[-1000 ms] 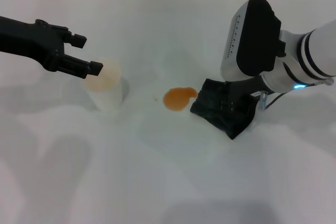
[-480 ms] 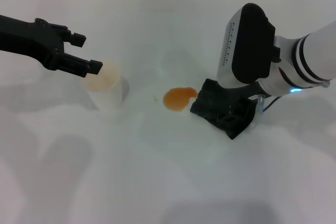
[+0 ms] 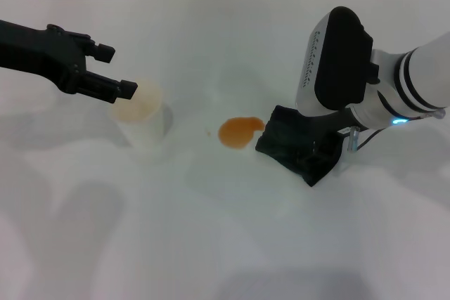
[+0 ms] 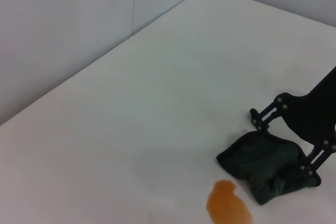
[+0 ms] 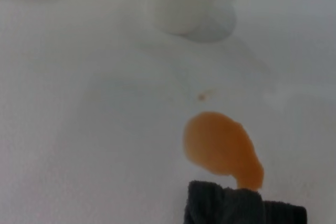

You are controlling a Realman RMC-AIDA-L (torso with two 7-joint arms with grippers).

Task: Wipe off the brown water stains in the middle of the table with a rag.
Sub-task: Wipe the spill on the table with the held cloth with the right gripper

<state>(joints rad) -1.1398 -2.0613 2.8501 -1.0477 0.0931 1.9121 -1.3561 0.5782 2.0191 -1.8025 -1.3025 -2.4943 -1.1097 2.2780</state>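
Right hand (image 3: 318, 147) pinching rag (image 3: 299, 144); right wrist view shows rag edge touching stain (image 5: 223, 149); left hand (image 3: 116, 72) spread

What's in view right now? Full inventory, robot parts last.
brown water stain: 1, orange-brown, middle of the table, touching the rag's edge
small droplet: 1, orange-brown, beside the stain toward the cup
rag: 1, dark green-black, wadded, on the stain's right
plastic cup: 1, translucent white with tan tint inside, left of the stain
table: 1, white, fills the view
wall: pale grey, behind the table
left gripper: 1, black, open, above the cup
right gripper: 1, black, down at the rag
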